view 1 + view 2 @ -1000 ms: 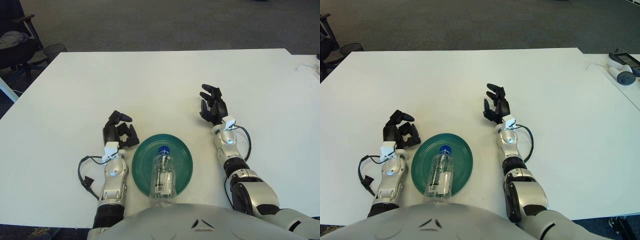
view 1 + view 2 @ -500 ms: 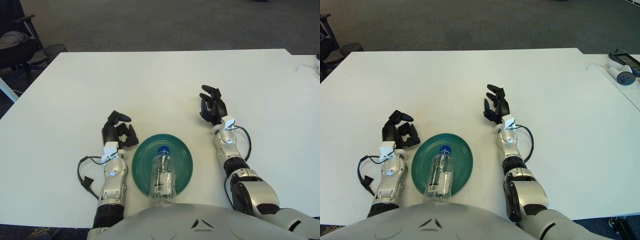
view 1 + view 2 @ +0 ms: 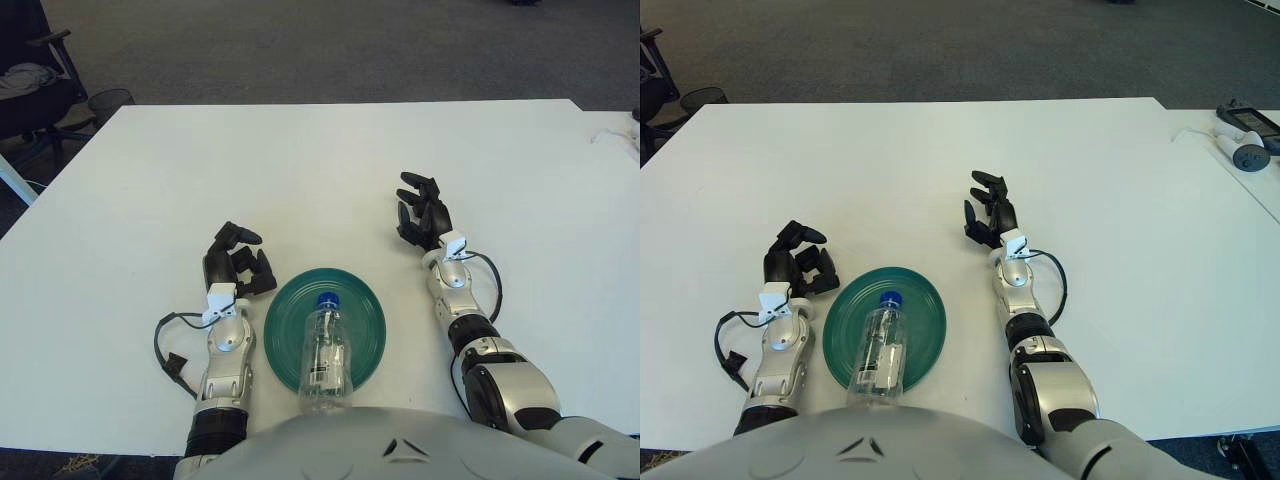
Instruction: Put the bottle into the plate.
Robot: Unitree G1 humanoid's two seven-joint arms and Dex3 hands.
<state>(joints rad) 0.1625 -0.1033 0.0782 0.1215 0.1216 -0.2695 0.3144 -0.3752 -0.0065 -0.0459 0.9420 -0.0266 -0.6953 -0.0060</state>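
Right hand: fingers loosely apart, empty, right of and beyond plate. Left hand: fingers curled, empty, just left of plate. Bottle: on its side in green plate, base overhanging near rim. Bench: white. Risk: a nudge could roll it off.

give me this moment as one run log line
bottle: lying in green plate, base over near rim | left hand: left of plate, holds nothing | right hand: open, right of plate | table

Left hand curled and empty; right hand extended forward, fingers loosely spread.
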